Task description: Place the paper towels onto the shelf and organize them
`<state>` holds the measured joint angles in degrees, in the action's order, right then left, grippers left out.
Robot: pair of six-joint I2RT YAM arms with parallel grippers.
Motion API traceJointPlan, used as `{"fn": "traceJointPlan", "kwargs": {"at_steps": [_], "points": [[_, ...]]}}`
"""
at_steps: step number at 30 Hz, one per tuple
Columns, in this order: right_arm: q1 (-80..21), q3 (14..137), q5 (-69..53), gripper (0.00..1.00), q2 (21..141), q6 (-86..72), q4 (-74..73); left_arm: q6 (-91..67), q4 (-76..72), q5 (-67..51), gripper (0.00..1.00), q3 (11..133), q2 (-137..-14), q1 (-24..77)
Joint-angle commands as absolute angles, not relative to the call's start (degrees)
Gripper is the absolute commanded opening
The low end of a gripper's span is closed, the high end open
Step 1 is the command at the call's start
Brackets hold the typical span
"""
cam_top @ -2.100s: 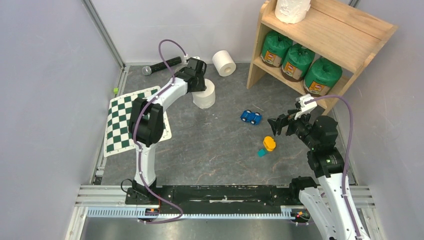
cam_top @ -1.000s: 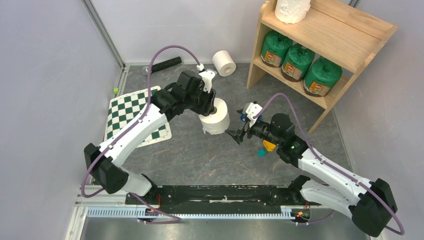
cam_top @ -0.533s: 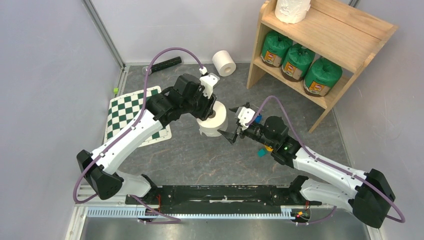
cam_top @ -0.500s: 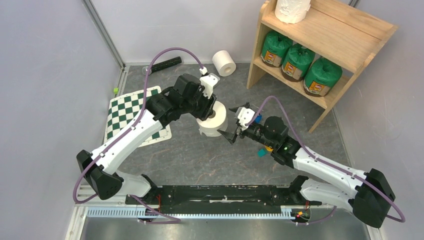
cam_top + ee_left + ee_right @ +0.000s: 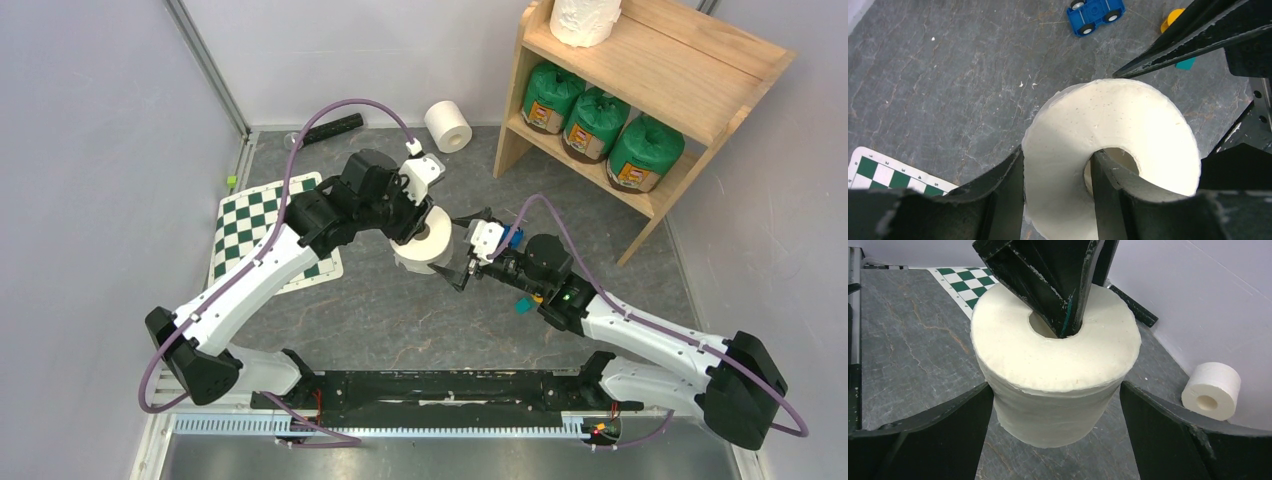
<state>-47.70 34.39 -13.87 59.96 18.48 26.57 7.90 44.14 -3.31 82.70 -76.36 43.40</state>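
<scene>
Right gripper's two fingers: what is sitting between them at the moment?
A bare white paper towel roll, gripped by the left gripper with one finger in its core; the right wrist view shows it.

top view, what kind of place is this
Probably a robot lab test cell: a left arm and a right arm bolted by a metal rail, plain grey walls around the table, and staged props: a wooden shelf, a checkered mat, a toy car.

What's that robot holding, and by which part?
The left end effector pinches a bare white roll: one finger inside the core, one outside. The right end effector holds nothing.
</scene>
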Motion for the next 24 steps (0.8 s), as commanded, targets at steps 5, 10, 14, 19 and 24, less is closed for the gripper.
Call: {"fn": "traceJointPlan", "kwargs": {"at_steps": [5,10,14,19,24], "points": [[-47.7,37.7,-9.7,0.98,60.6,18.6,35.5,10.2,44.2,-16.0,0.24,82.9,-74.1,45.7],[-47.8,37.5,-8.2,0.98,60.6,18.0,36.9,9.1,43.8,-17.6,0.25,83.2,-74.4,45.9],[-47.8,36.8,-7.9,0.93,59.9,17.7,37.6,8.4,42.4,-16.5,0.34,83.1,-73.7,46.0],[-47.8,36.2,-8.9,0.83,58.7,17.2,37.5,8.5,42.2,-13.1,0.46,83.5,-73.5,46.0],[-47.8,36.0,-9.7,0.58,57.7,17.0,37.3,8.7,42.0,-9.9,0.51,84.1,-73.3,46.0]]}}
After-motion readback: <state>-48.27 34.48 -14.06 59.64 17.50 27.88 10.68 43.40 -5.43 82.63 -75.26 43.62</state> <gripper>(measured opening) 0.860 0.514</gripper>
